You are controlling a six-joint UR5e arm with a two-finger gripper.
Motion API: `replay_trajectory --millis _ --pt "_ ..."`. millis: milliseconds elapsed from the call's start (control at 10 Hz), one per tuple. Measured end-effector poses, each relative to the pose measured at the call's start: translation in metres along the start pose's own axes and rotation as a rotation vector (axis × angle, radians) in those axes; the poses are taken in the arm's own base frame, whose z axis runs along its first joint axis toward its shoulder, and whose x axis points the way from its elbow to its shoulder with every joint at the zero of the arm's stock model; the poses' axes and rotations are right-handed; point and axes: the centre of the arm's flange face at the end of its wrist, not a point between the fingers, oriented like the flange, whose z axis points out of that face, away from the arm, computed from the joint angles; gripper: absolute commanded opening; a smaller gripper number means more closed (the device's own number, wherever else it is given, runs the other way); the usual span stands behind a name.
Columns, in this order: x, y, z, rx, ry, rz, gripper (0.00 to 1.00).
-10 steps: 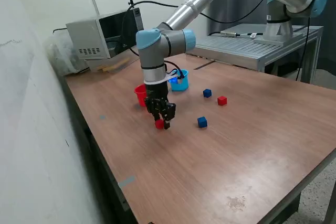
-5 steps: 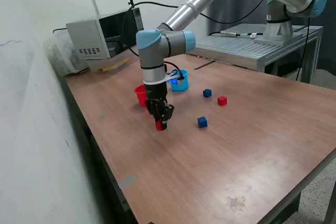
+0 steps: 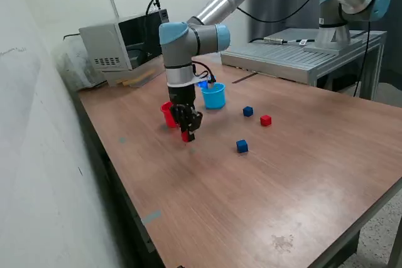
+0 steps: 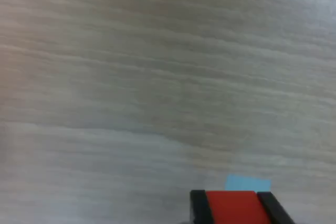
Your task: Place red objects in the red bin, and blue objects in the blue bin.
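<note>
A small red cube (image 3: 186, 135) is pinched between the black fingers of the gripper (image 3: 186, 135), lifted clear of the wooden table (image 3: 264, 192) with a faint shadow on the wood below it; in the wrist view the same cube (image 4: 232, 206) shows as a red block clamped on both sides by the dark fingertips (image 4: 198, 208), with blurred wood grain behind and a small pale blue patch just beyond it. Going from the exterior view's left to its right, a grey box-like appliance (image 3: 122, 41) stands at the far edge of the table, then comes the red cup (image 3: 167, 114), partly hidden behind the gripper and just beside the held cube. Next is the light blue cup (image 3: 213, 96), upright, near the red cup but apart from it. Further right, a blue cube (image 3: 242, 146) lies on the bare wood nearer the camera, well apart from the cups. Another blue cube (image 3: 248, 112) sits behind it, and a second red cube (image 3: 266, 120) rests just beside that one, not touching it. At the far right a grey metal bench (image 3: 295, 54) carries the base of the arm (image 3: 330, 32).
</note>
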Motion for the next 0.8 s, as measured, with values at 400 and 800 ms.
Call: replay_trajectory --millis 400,800 --pt "-0.057 -0.030 -0.086 -0.031 -0.034 0.068 0.00" --pt "-0.100 -0.067 -0.116 0.006 -0.074 0.131 0.00"
